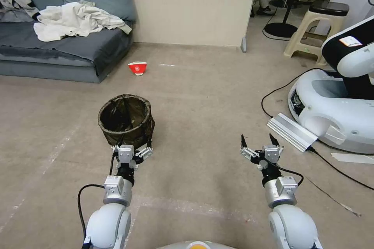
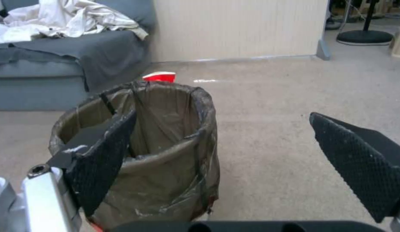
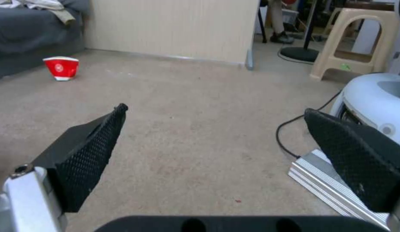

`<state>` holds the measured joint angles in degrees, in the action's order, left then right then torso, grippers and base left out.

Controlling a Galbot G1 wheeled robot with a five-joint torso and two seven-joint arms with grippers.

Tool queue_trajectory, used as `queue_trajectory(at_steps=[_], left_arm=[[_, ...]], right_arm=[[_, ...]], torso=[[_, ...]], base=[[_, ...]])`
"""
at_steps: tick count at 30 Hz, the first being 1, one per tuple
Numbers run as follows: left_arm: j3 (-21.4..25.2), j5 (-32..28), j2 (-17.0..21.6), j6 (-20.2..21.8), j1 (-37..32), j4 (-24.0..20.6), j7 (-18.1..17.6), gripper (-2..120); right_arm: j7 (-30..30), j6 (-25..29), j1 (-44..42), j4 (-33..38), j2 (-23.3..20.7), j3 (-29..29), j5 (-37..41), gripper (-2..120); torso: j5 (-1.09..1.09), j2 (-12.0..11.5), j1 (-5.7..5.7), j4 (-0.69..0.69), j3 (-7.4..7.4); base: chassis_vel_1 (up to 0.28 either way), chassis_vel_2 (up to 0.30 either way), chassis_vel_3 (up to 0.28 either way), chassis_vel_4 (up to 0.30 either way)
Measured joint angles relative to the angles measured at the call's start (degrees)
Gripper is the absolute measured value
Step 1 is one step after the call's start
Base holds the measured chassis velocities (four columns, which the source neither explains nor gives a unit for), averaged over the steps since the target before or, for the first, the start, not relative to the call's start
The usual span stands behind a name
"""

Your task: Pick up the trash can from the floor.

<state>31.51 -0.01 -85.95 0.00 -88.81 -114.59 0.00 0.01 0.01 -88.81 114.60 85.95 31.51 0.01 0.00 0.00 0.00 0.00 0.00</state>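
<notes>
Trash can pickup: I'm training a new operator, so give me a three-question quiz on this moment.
1. True or false: the left gripper is shut on the trash can.
2. Which lies farther from the robot: A) the trash can, B) the red-and-white cup?
3. Fill in: the right gripper hangs open over bare ____.

Key: 1 false, it is open, just short of the can. 2 B. 3 floor.

We hold both arms forward and low, our silver-and-black left gripper (image 1: 131, 148) at seven o'clock, our matching right gripper (image 1: 259, 141) at five o'clock, both with fingers spread wide.
</notes>
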Motion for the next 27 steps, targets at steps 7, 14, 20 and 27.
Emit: queue_trajectory(at_steps=[7, 14, 20, 27], left_arm=[[0.00, 0.00, 0.00, 0.00, 0.00, 0.00, 0.00, 100], [0.00, 0.00, 0.00, 0.00, 0.00, 0.00, 0.00, 100], [-0.01, -0.38, -0.15, 0.44, -0.36, -1.08, 0.00, 100], [-0.62, -4.57, -2.51, 5.96, -4.08, -10.84, 0.00, 100]], right_arm=[[0.00, 0.00, 0.00, 0.00, 0.00, 0.00, 0.00, 100], [0.00, 0.00, 0.00, 0.00, 0.00, 0.00, 0.00, 100], [0.00, -0.32, -0.48, 0.86, 0.00, 0.14, 0.11, 100], [0.29, -4.48, -5.15, 10.45, 0.16, 2.01, 2.33, 100]], torso=[[0.00, 0.00, 0.00, 0.00, 0.00], [0.00, 0.00, 0.00, 0.00, 0.00], [0.01, 0.00, 0.00, 0.00, 0.00], [0.01, 0.00, 0.00, 0.00, -0.01]], base=[[0.000, 0.000, 0.000, 0.000], [0.000, 0.000, 0.000, 0.000], [0.000, 0.000, 0.000, 0.000], [0.000, 0.000, 0.000, 0.000]])
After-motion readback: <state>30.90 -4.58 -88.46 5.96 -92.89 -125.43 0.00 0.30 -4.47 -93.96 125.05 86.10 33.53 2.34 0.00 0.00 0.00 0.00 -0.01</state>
